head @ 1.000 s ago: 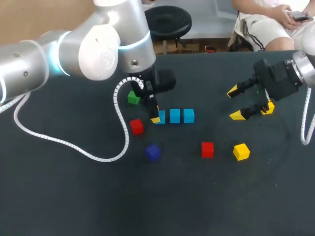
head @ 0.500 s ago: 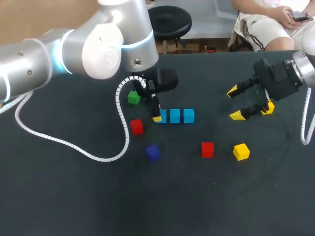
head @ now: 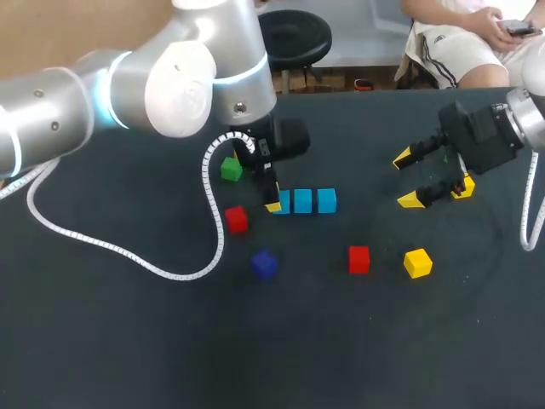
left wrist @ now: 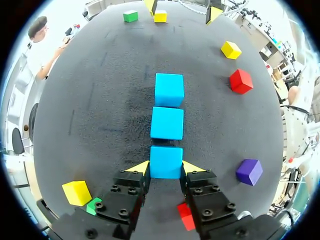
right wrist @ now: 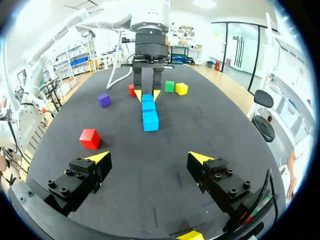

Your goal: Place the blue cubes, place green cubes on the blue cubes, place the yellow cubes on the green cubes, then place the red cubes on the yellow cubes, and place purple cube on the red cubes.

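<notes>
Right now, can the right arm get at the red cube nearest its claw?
Probably yes. The right claw is open, and the red cube sits in the open with nothing between them. The yellow cube beside it stands apart, and the left claw is away, on the end blue cube.

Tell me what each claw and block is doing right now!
Left gripper: shut on end blue cube.
Right gripper: open, empty.
Other blue cubes: lined up with the end one, nothing on top.
Green cube: lying loose, not stacked.
Red cubes: lying apart, not stacked.
Yellow cubes: lying apart, not stacked.
Purple cube: lying alone, not stacked.
</notes>
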Robot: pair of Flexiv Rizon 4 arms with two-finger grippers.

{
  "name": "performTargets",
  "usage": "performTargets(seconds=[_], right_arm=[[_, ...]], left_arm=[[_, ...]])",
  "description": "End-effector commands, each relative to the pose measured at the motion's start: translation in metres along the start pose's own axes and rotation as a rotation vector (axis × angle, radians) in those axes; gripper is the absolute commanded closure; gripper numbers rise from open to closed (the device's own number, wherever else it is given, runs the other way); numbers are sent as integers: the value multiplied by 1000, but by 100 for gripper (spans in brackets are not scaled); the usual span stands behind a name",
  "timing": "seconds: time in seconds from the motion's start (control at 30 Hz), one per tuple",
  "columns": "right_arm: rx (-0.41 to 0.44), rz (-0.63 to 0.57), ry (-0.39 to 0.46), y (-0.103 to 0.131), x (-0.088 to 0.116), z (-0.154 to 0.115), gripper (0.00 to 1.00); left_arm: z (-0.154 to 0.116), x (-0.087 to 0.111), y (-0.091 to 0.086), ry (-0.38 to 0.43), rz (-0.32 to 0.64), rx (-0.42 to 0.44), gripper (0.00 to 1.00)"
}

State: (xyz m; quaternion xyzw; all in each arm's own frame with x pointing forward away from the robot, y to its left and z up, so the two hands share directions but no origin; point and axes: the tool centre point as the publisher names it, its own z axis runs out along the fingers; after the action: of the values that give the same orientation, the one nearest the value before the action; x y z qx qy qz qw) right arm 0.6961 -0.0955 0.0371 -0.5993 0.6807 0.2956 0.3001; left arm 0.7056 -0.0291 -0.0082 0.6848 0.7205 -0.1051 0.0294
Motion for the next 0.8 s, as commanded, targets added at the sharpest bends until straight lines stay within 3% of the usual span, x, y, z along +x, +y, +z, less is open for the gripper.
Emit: performTargets(seconds=[0.03, 0.8], right_arm=[[1, -1, -2, 0, 0, 0, 0], [1, -1, -2, 0, 0, 0, 0]], left_arm=[[1, 2, 0, 4, -2, 3, 100], [-2, 2, -5, 12, -2, 0, 100]])
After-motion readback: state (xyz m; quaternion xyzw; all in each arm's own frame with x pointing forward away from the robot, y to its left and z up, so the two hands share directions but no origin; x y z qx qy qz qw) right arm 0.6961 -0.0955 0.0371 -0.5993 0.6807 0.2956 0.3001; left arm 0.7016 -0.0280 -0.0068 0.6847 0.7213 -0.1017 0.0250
